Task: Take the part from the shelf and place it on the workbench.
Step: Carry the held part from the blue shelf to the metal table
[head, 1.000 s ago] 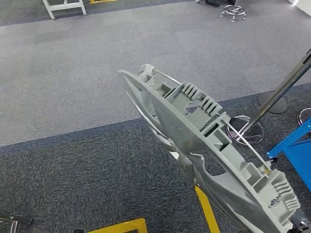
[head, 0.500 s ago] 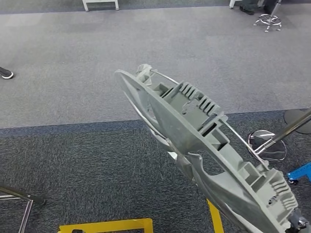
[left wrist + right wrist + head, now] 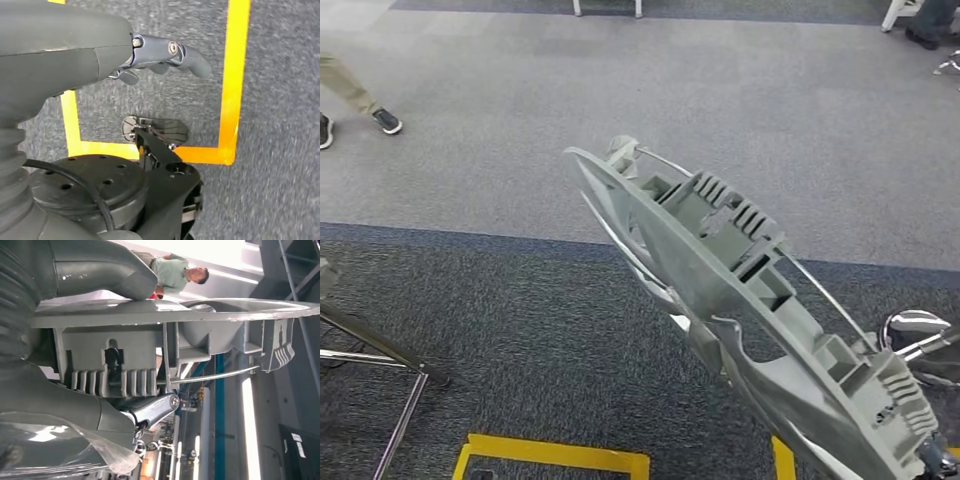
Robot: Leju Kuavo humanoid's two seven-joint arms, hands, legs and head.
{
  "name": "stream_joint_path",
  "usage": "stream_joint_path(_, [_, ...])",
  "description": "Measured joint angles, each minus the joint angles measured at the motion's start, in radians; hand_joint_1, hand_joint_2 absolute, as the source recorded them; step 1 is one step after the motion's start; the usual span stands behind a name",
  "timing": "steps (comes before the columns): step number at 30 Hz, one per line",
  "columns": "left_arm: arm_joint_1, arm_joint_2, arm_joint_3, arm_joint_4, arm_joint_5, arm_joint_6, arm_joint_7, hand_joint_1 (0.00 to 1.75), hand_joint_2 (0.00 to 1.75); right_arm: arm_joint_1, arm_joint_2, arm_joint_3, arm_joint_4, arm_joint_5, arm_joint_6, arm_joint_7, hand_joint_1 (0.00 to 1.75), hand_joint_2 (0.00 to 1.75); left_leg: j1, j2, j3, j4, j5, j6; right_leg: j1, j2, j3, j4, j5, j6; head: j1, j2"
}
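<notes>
The part [image 3: 743, 300] is a long grey moulded panel with ribs, pockets and a thin metal rod along it. It is carried in the air, slanting from the middle of the head view down to the lower right corner, where a bit of my right hand [image 3: 937, 458] shows at its end. In the right wrist view my right hand [image 3: 86, 410] grips the part [image 3: 124, 355], the thumb [image 3: 102, 265] over one face and the darker fingers [image 3: 154, 409] under the ribbed side. My left hand [image 3: 113, 50] hangs over the floor and holds nothing, its fingers stretched out.
Grey carpet lies below, with yellow floor tape [image 3: 554, 462] near my feet. Metal stand legs [image 3: 388, 365] are at the left and a chrome stool base [image 3: 916, 335] at the right. A person's legs [image 3: 350, 95] stand at the far left; another person [image 3: 177, 272] shows beyond the part.
The whole picture has shifted: the camera has turned left, so the stool base and blue frame slid right, the frame out of view. The part stays in the same place in my right hand.
</notes>
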Motion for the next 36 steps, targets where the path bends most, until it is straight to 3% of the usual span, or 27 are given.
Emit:
stream_joint_path(1, [0.000,0.000,0.000,0.000,0.000,0.000,0.000,0.00,1.75,0.000,0.000,0.000,0.000,0.000,0.000,0.000,1.75,1.75,-0.001,0.017,-0.006,0.015,-0.011,-0.005,-0.001,-0.013,0.005,-0.006,0.002,-0.005,-0.001,0.000])
stream_joint_path(3, [-0.002,0.001,0.000,0.000,0.000,0.000,0.000,0.00,1.75,0.000,0.000,0.000,-0.001,0.000,0.000,0.000,1.75,1.75,-0.002,0.071,-0.048,0.107,-0.064,-0.014,-0.002,-0.045,0.013,-0.013,0.001,-0.012,-0.003,0.000])
stream_joint_path(5, [-0.004,0.000,0.000,0.000,0.000,0.000,0.000,0.00,1.75,0.001,0.000,-0.001,-0.001,-0.001,-0.001,0.000,1.75,1.75,0.004,0.097,-0.109,0.230,-0.118,-0.023,0.000,-0.076,0.016,-0.013,-0.003,-0.016,-0.004,0.000])
stream_joint_path(6, [-0.003,0.000,0.000,0.000,0.000,0.000,0.000,0.00,1.75,0.001,0.000,-0.001,-0.001,-0.001,-0.001,0.000,1.75,1.75,0.007,0.102,-0.125,0.261,-0.122,-0.026,0.000,-0.090,0.018,-0.013,-0.005,-0.015,-0.004,0.000])
stream_joint_path(7, [-0.001,0.000,0.000,0.000,0.000,0.000,0.000,0.00,1.75,0.000,0.000,-0.001,0.000,-0.001,-0.001,0.000,1.75,1.75,0.010,0.105,-0.123,0.257,-0.109,-0.028,0.000,-0.102,0.019,-0.013,-0.007,-0.014,-0.004,0.000])
stream_joint_path(8, [0.000,0.000,0.000,0.000,0.000,0.000,0.000,0.00,1.75,0.000,0.000,-0.001,0.000,0.000,0.000,0.000,1.75,1.75,0.012,0.112,-0.102,0.216,-0.079,-0.029,0.000,-0.114,0.023,-0.012,-0.010,-0.012,-0.005,0.000])
stream_joint_path(10, [0.001,0.001,0.000,0.000,0.000,0.000,0.000,0.00,1.75,0.001,0.000,-0.001,0.000,0.000,0.000,0.000,1.75,1.75,0.009,0.151,-0.031,0.082,-0.018,-0.026,0.003,-0.134,0.032,-0.012,-0.017,-0.004,-0.005,0.000])
stream_joint_path(12, [-0.002,0.001,0.000,0.000,0.000,0.000,0.000,0.00,1.75,0.000,0.000,0.000,0.000,0.000,0.000,0.000,1.75,1.75,0.002,0.180,0.007,0.003,0.003,-0.015,0.007,-0.152,0.038,-0.010,-0.024,0.006,-0.003,0.000])
stream_joint_path(14, [-0.001,0.001,0.000,0.000,0.000,0.000,0.000,0.00,1.75,-0.001,0.000,0.000,-0.001,0.000,0.000,0.000,1.75,1.75,-0.003,0.167,0.006,-0.003,0.001,-0.001,0.007,-0.168,0.043,-0.010,-0.028,0.017,-0.003,0.000])
stream_joint_path(16, [0.001,0.002,0.000,0.000,0.000,0.000,0.000,0.00,1.75,-0.002,0.000,0.000,-0.001,0.000,0.000,0.000,1.75,1.75,-0.002,0.149,0.008,-0.009,0.004,0.011,0.002,-0.147,0.039,0.005,-0.045,0.028,-0.001,0.000])
stream_joint_path(18, [-0.001,0.003,0.000,0.000,0.000,0.000,0.000,0.00,1.75,-0.002,0.000,0.000,-0.001,0.000,0.000,0.000,1.75,1.75,0.001,0.131,0.011,-0.014,0.006,0.022,-0.003,-0.096,-0.003,0.093,-0.098,0.033,0.007,0.000])
stream_joint_path(20, [-0.003,0.002,0.000,0.000,0.000,0.000,0.000,0.00,1.75,-0.001,0.000,0.000,0.000,0.000,0.000,0.000,1.75,1.75,-0.001,0.110,0.011,-0.013,0.006,0.027,-0.002,-0.071,-0.074,0.232,-0.155,0.032,0.012,0.000])
stream_joint_path(21, [-0.003,0.002,0.000,0.000,0.000,0.000,0.000,0.00,1.75,-0.001,0.000,0.000,0.000,0.000,0.000,0.000,1.75,1.75,-0.002,0.100,0.011,-0.012,0.006,0.028,-0.002,-0.068,-0.101,0.279,-0.165,0.031,0.013,0.000])
stream_joint_path(22, [-0.003,0.001,0.000,0.000,0.000,0.000,0.000,0.00,1.75,0.000,0.000,0.000,0.000,0.000,0.000,0.000,1.75,1.75,-0.003,0.088,0.012,-0.012,0.006,0.028,-0.002,-0.066,-0.111,0.286,-0.153,0.029,0.013,0.000])
stream_joint_path(23, [-0.002,0.001,0.000,0.000,0.000,0.000,0.000,0.00,1.75,0.000,0.000,0.000,0.000,0.000,0.000,0.000,1.75,1.75,-0.003,0.075,0.013,-0.011,0.005,0.028,-0.002,-0.063,-0.102,0.254,-0.121,0.026,0.013,0.000])
stream_joint_path(24, [-0.002,0.001,0.000,0.000,0.000,0.000,0.000,0.00,1.75,0.000,0.000,0.000,0.000,0.000,0.000,0.000,1.75,1.75,-0.003,0.063,0.014,-0.010,0.004,0.027,-0.002,-0.054,-0.076,0.189,-0.079,0.024,0.013,0.000])
stream_joint_path(25, [-0.003,0.001,0.000,0.000,0.000,0.000,0.000,0.00,1.75,-0.001,0.000,0.000,0.000,0.000,0.000,0.000,1.75,1.75,-0.003,0.051,0.014,-0.008,0.004,0.025,-0.004,-0.031,-0.046,0.119,-0.044,0.021,0.013,0.000])
stream_joint_path(26, [-0.004,0.001,0.000,0.000,0.000,0.000,0.000,0.00,1.75,0.000,0.000,0.000,0.000,0.000,0.000,0.000,1.75,1.75,-0.003,0.039,0.011,-0.005,0.003,0.022,-0.006,-0.008,-0.019,0.060,-0.023,0.019,0.012,0.000])
stream_joint_path(28, [-0.004,0.001,0.000,0.000,0.000,0.000,0.000,0.00,1.75,0.001,0.000,0.000,-0.001,0.000,0.000,0.000,1.75,1.75,0.001,0.019,0.002,-0.002,0.005,0.011,-0.006,0.022,0.004,0.013,-0.019,0.017,0.011,0.000])
stream_joint_path(30, [-0.001,0.001,0.000,0.000,0.000,0.000,0.000,0.00,1.75,0.001,0.000,0.000,-0.001,0.000,0.000,0.000,1.75,1.75,0.004,0.006,-0.005,-0.002,0.007,-0.002,-0.004,0.004,0.008,0.005,-0.016,0.009,0.012,0.000])
stream_joint_path(32, [0.001,0.002,0.000,0.000,0.000,0.000,0.000,0.00,1.75,0.001,0.000,0.000,-0.001,0.000,0.000,0.000,1.75,1.75,0.003,0.038,-0.019,0.029,-0.015,-0.012,-0.006,-0.023,0.015,-0.003,-0.013,-0.001,0.009,0.000])
stream_joint_path(34, [-0.002,0.002,0.000,0.000,0.000,0.000,0.000,0.00,1.75,0.002,0.000,0.000,-0.001,0.000,0.000,0.000,1.75,1.75,0.002,0.088,-0.064,0.132,-0.072,-0.022,-0.005,-0.052,0.022,-0.007,-0.015,-0.009,0.004,0.000])
stream_joint_path(36, [-0.002,0.001,0.000,0.000,0.000,0.000,0.000,0.00,1.75,0.002,0.000,-0.001,-0.002,-0.001,-0.001,0.000,1.75,1.75,0.005,0.103,-0.120,0.253,-0.120,-0.028,-0.003,-0.082,0.025,-0.006,-0.019,-0.012,0.003,0.000])
